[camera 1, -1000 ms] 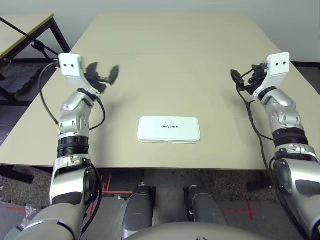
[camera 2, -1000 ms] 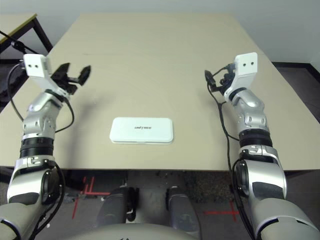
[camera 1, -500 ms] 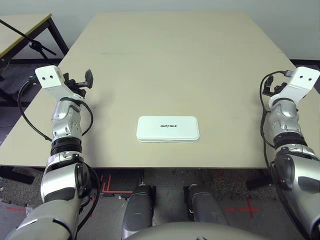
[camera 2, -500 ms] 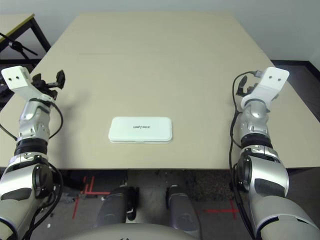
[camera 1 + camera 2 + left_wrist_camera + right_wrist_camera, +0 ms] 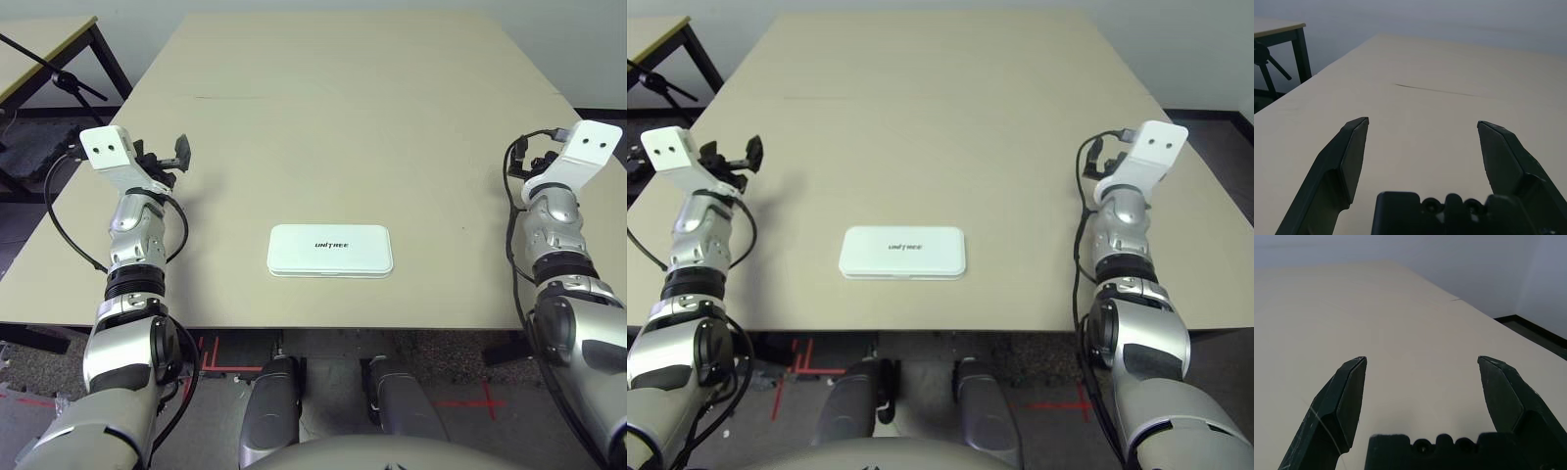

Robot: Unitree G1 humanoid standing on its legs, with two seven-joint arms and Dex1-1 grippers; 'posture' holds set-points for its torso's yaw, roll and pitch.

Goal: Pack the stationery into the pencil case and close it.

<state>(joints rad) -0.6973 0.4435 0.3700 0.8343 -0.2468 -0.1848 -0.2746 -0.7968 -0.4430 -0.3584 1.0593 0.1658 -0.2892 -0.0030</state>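
The pencil case [image 5: 330, 250] lies flat and closed near the front middle of the tan table [image 5: 343, 108], its lid with black lettering facing up. No other stationery is in view. My left gripper [image 5: 1422, 122] hangs open and empty over the table's left edge, well to the left of the case; it also shows as my left gripper [image 5: 168, 157] in the head view. My right gripper [image 5: 1421, 360] is open and empty too, above the table's right edge, with its white wrist block [image 5: 588, 147] far to the right of the case.
A second table [image 5: 44, 29] with a black stand [image 5: 59, 73] stands beyond the left edge. Dark floor lies past the right edge. Bare tabletop surrounds the case on all sides.
Both arms have swung outward and down from raised positions nearer the middle to the table's side edges, most of it in the first half second. The case has not moved.
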